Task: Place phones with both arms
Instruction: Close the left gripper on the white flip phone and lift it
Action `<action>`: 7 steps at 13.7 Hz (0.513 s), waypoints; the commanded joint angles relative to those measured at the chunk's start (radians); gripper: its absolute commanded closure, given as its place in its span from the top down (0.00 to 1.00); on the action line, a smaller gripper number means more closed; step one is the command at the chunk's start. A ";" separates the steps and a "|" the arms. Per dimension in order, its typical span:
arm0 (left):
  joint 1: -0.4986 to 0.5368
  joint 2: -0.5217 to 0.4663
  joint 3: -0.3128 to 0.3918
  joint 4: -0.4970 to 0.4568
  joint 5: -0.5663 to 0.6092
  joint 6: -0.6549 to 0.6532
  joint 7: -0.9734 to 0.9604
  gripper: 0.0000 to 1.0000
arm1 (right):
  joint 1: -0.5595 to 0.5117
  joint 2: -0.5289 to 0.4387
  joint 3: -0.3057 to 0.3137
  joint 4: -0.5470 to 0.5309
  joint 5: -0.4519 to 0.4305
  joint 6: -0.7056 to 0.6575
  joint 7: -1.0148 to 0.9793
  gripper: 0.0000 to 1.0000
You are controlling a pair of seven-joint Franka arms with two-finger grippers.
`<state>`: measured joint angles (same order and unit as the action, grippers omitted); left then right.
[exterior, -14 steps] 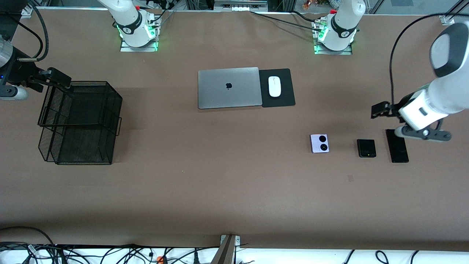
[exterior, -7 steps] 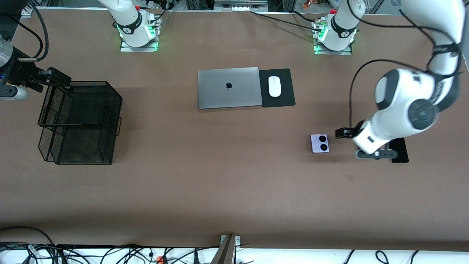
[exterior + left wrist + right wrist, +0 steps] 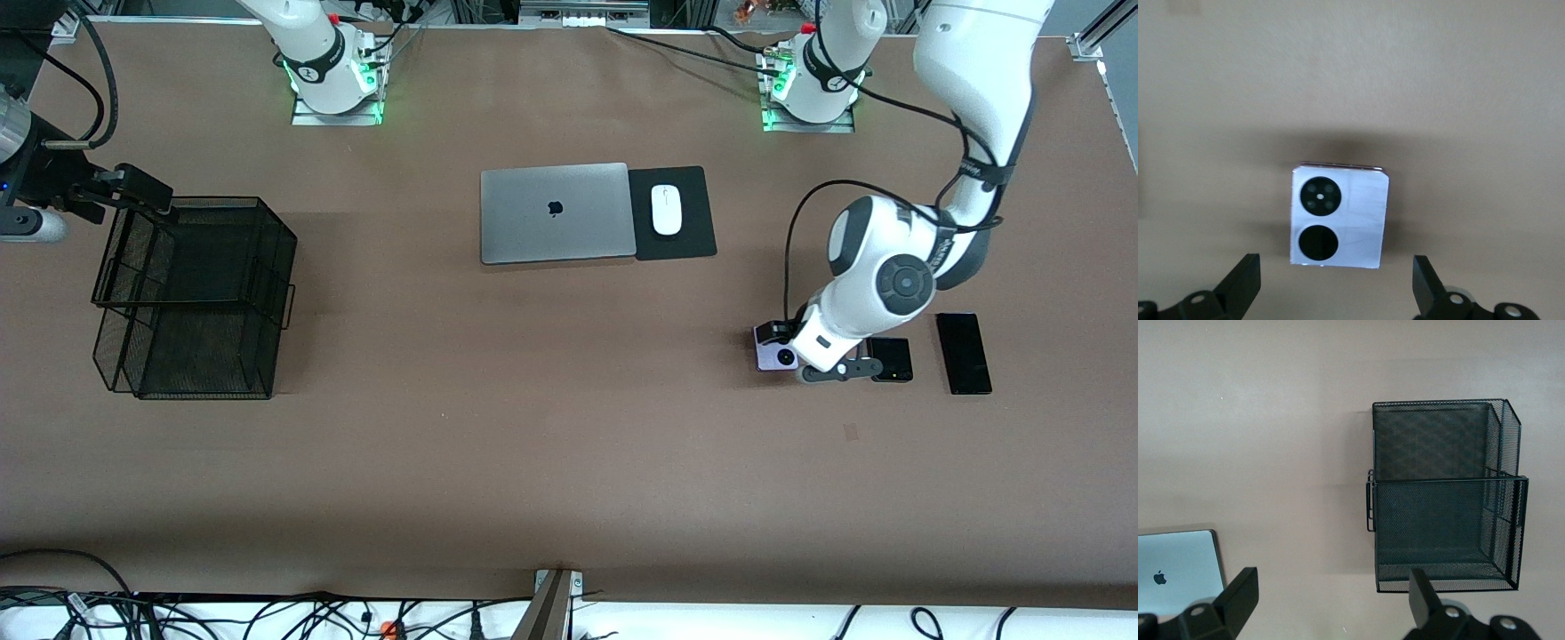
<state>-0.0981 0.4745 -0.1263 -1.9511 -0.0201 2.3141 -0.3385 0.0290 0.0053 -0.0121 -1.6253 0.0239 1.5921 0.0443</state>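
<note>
— Left wrist view: what's under the left gripper (image 3: 1335, 293)?
— The lavender phone (image 3: 1339, 217), flat on the table (image 3: 569, 444), fingers (image 3: 1241, 283) spread wide above it, touching nothing.
— The others?
— Small black phone (image 3: 892, 357) beside it, long black phone (image 3: 964, 353) next.
— Right gripper (image 3: 1328, 607)?
— Waiting open over the mesh basket (image 3: 1445, 497).

Brown table (image 3: 533, 427) and what is laid on it

A closed laptop (image 3: 556, 212), a mouse pad (image 3: 692, 233), a black mesh basket (image 3: 191, 298), a lavender phone (image 3: 772, 348), a squarish black phone (image 3: 893, 359) and a long black phone (image 3: 964, 353) are laid on it.
</note>
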 commanded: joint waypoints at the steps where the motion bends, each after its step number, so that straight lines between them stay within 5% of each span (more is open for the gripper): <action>1: -0.012 -0.001 0.005 -0.051 -0.021 0.079 -0.002 1.00 | -0.001 -0.001 0.001 0.013 0.005 -0.011 -0.003 1.00; 7: -0.015 0.047 0.005 -0.052 0.055 0.148 0.012 1.00 | -0.003 -0.001 0.001 0.012 0.007 -0.011 -0.003 1.00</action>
<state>-0.1061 0.5088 -0.1265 -1.9960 -0.0023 2.4254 -0.3376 0.0290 0.0053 -0.0121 -1.6253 0.0239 1.5921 0.0443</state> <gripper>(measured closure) 0.000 0.000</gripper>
